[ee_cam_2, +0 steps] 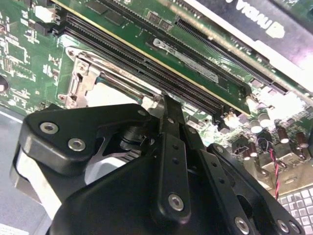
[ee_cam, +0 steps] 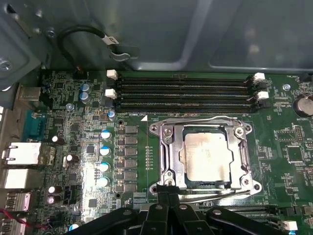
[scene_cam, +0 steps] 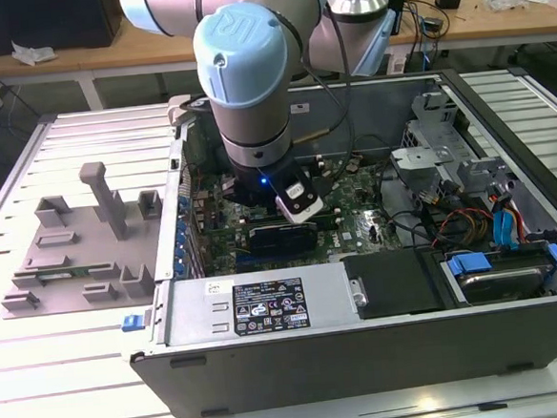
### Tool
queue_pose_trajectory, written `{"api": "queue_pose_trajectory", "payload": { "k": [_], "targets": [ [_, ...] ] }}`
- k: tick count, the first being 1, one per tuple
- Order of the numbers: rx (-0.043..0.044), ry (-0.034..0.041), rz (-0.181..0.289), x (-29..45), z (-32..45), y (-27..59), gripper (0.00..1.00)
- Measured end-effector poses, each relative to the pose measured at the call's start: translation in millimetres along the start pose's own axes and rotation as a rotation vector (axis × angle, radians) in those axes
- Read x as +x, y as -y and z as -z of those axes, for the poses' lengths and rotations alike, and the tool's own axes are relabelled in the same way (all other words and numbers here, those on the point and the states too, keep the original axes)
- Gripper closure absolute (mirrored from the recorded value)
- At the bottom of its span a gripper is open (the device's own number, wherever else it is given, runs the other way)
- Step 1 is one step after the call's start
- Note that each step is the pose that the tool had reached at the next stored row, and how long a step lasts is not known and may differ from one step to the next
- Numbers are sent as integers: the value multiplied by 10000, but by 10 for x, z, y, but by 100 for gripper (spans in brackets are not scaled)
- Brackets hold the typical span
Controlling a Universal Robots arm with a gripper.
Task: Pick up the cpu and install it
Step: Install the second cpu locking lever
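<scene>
Your arm (scene_cam: 250,77) blocks much of the board (scene_cam: 356,225) in the exterior view, and you see the hand (ee_cam_2: 168,105) best in both wrist views. In the second wrist view its black fingers (ee_cam_2: 171,147) come together to a narrow tip with nothing between them; the tip hangs just above the socket (ee_cam: 203,156) frame's edge. In the first wrist view the cpu (ee_cam: 205,155) lies flat inside the socket, silvery top up, with the metal frame around it. You cannot tell whether the frame is latched, since the fingers cover its near edge.

The memory slots (ee_cam: 186,93) run just beside the socket, along the case (scene_cam: 365,356) wall. A long black card (ee_cam_2: 254,19) is cut off at the second wrist view's edge.

The open case rests on a slatted metal counter (scene_cam: 42,379). A grey fixture tray (scene_cam: 71,252) sits on the exterior view's left of it. A wooden bench (scene_cam: 105,54) with cables stands behind. The power unit carries a printed label (scene_cam: 266,310), too small to read.
</scene>
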State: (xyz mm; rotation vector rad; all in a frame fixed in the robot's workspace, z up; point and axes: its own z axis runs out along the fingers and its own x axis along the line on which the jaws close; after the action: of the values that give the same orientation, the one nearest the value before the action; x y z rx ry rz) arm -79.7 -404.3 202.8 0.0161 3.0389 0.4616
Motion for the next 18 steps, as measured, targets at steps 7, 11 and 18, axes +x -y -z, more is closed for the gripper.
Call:
{"api": "queue_pose_trajectory", "payload": {
  "k": [7, 11, 18],
  "targets": [
    [318, -34, 9, -4, 27, 3, 89],
    [350, -37, 13, -5, 22, 7, 89],
    [259, 3, 17, 0, -25, 23, 89]
  ]
}}
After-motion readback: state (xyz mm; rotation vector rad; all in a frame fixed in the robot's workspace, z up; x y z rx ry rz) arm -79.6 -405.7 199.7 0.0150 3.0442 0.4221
